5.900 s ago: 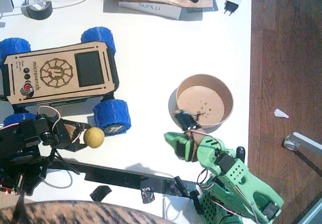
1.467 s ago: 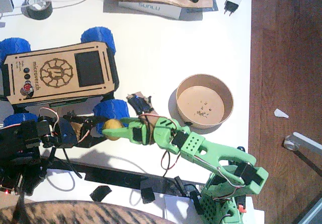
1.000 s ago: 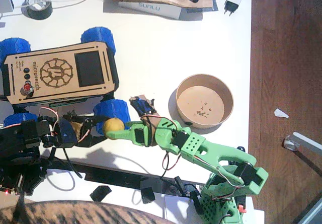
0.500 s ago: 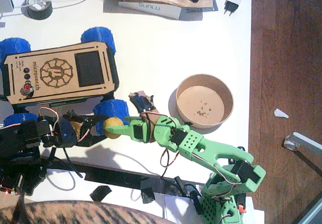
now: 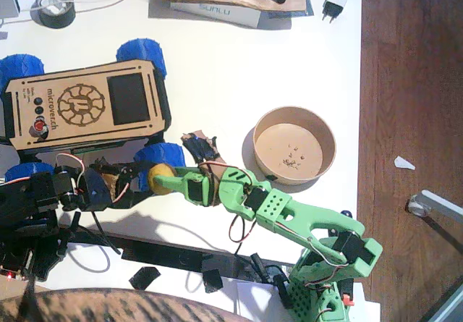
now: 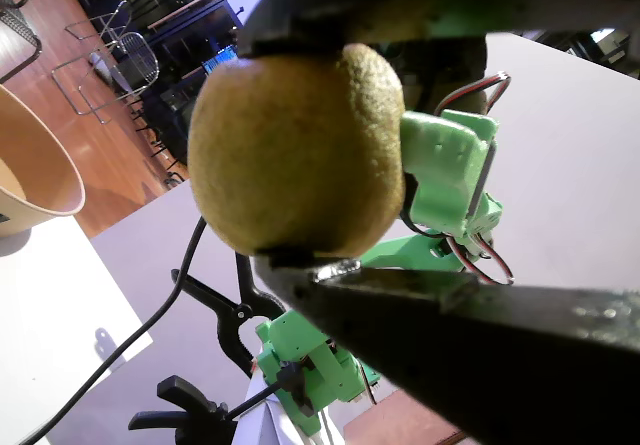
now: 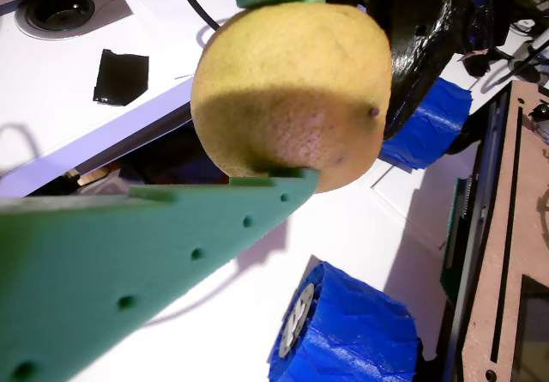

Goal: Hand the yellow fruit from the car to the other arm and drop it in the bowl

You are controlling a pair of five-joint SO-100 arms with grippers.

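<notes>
So we're mid-handoff: the small dull-yellow round fruit [image 5: 160, 178] sits pinched between both the black left gripper [image 6: 330, 145] and bright green right gripper [image 7: 257, 81], black's gotta let go next
</notes>
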